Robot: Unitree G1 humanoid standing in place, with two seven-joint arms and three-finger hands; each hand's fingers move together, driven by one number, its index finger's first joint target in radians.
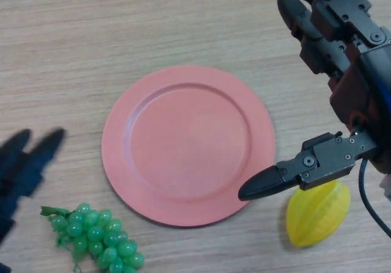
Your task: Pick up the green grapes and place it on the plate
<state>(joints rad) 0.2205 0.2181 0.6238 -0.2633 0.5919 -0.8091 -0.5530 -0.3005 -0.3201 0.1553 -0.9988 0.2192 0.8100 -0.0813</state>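
Note:
A bunch of green grapes [96, 236] lies on the wooden table at the bottom left, just below the rim of a pink plate [187, 143] that sits in the middle. My left hand [23, 163] shows at the left edge, fingers straight and empty, a little up and left of the grapes and apart from them. My right hand [348, 83] hovers at the right, open, its thumb reaching over the plate's lower right rim and its fingers pointing up at the top right. The plate holds nothing.
A yellow star fruit [317, 213] lies on the table at the bottom right, under my right thumb, just off the plate's rim.

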